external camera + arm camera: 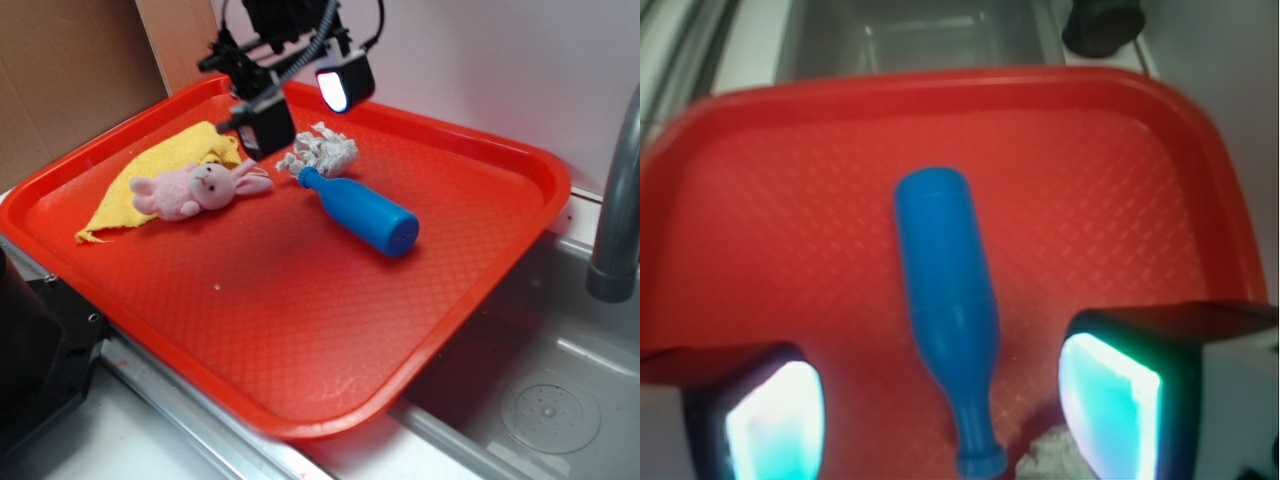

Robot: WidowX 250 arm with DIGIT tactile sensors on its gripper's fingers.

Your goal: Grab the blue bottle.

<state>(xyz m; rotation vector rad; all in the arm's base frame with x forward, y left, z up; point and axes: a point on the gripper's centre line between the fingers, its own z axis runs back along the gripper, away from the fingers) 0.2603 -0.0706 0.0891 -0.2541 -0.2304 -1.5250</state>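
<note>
The blue bottle (362, 212) lies on its side on the red tray (300, 330), neck toward the back. In the wrist view the blue bottle (947, 300) runs lengthwise between the two fingers, its neck nearest the camera. My gripper (300, 105) hovers above the bottle's neck end, open, with nothing between its glowing pads (1110, 410). Its midpoint in the wrist view (940, 420) falls over the bottle's neck, above it and not touching.
A pink bunny (195, 188) lies on a yellow cloth (160, 178) at the tray's left. A white crumpled lump (322, 150) sits right behind the bottle's neck. A grey sink basin (540, 390) and faucet pipe (620, 190) are to the right.
</note>
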